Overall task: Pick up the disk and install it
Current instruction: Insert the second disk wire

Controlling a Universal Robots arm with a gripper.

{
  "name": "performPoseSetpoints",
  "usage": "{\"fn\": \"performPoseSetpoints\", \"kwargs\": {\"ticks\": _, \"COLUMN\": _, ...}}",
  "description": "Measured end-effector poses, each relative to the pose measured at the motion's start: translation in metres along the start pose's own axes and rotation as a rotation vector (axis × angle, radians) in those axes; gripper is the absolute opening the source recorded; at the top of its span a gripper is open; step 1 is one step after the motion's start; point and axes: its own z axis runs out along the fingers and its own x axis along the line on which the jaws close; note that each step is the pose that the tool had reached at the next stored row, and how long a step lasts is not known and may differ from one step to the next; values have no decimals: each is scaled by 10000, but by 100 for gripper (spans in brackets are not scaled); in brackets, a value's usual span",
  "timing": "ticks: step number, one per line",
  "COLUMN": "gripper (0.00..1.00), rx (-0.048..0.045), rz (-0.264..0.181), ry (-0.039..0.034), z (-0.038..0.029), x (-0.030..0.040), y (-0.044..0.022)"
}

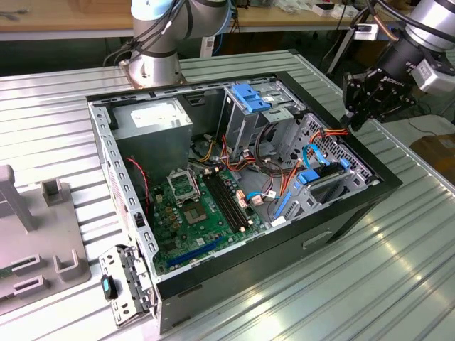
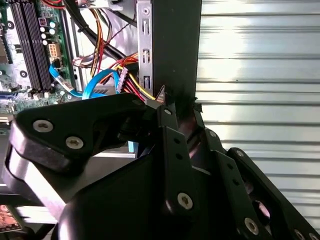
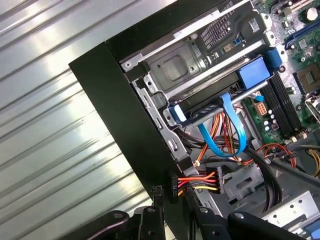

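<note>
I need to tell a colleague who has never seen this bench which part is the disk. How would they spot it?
Start at the open black computer case on the ribbed metal table. Go to its corner nearest the claw, beside the green motherboard. The disk sits in a bay there, framed by bright blue rails, unlike the larger grey power-supply box.

One open computer case [image 1: 341, 213] sits on the counter [image 1: 398, 284], with one green motherboard [image 1: 192, 213] inside. One grey power-supply box [image 1: 153, 124] fills a corner of it. One drive cage with a blue latch [image 1: 249, 96] stands upright. One disk [image 1: 323, 177] with blue rails lies in its bay. Two robot arms are in view, one base [image 1: 153, 67] behind the case, and one gripper [image 1: 359, 106]. One grey fixture [image 1: 28, 234] rests beside the case.
</note>
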Motion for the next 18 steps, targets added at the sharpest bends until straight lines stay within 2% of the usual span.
{"fn": "performPoseSetpoints", "kwargs": {"ticks": 4, "gripper": 29, "rx": 141, "rz": -149, "ry": 193, "z": 6, "x": 2, "y": 9}}
{"fn": "performPoseSetpoints", "kwargs": {"ticks": 9, "gripper": 29, "rx": 193, "rz": -179, "ry": 256, "z": 6, "x": -35, "y": 60}}
{"fn": "performPoseSetpoints", "kwargs": {"ticks": 10, "gripper": 29, "rx": 263, "rz": -220, "ry": 304, "z": 9, "x": -34, "y": 86}}
{"fn": "performPoseSetpoints", "kwargs": {"ticks": 12, "gripper": 29, "rx": 326, "rz": -316, "ry": 389, "z": 11, "x": -30, "y": 93}}
{"fn": "performPoseSetpoints", "kwargs": {"ticks": 18, "gripper": 29, "rx": 370, "rz": -352, "ry": 435, "z": 13, "x": -60, "y": 150}}
